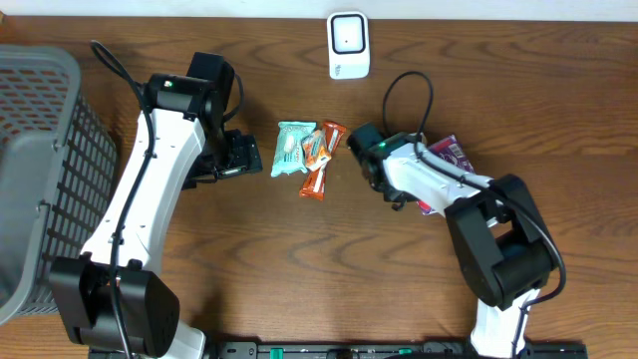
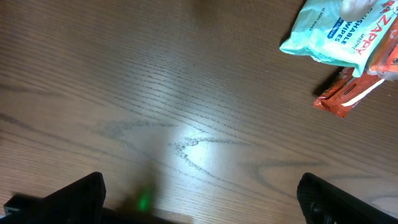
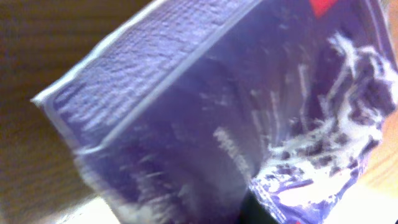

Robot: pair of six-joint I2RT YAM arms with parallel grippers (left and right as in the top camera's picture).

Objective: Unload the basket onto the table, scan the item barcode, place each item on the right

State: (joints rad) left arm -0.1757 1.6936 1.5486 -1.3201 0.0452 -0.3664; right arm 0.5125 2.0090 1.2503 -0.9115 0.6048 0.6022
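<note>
**Right gripper close on the purple packet, left gripper spread wide**

In the overhead view the right gripper sits low under its own white arm link. Its fingers are mostly hidden, so it cannot be told whether the jaws are apart or closed, or whether they grip anything. Its wrist camera is filled by the purple packet, blurred and very near. A crimped, ridged seal edge runs across the upper left, white print lies on the glossy face at the right, and a red patch shows at the top edge. From above, the packet lies right of centre on the wooden table, partly covered by the right arm. One end shows beyond the link on the far side and a sliver shows on the near side.

The left gripper's jaws stand wide apart. Its wrist camera shows both dark fingertips at the bottom corners of the view, over bare wood grain. Just beyond the gripper lies a teal wipes packet. Touching that packet on its right are orange snack wrappers, which overlap each other. This small cluster lies between the two grippers.

The white scanner stands at the far edge of the table, well apart from the purple packet. A grey mesh basket sits at the left edge.
</note>
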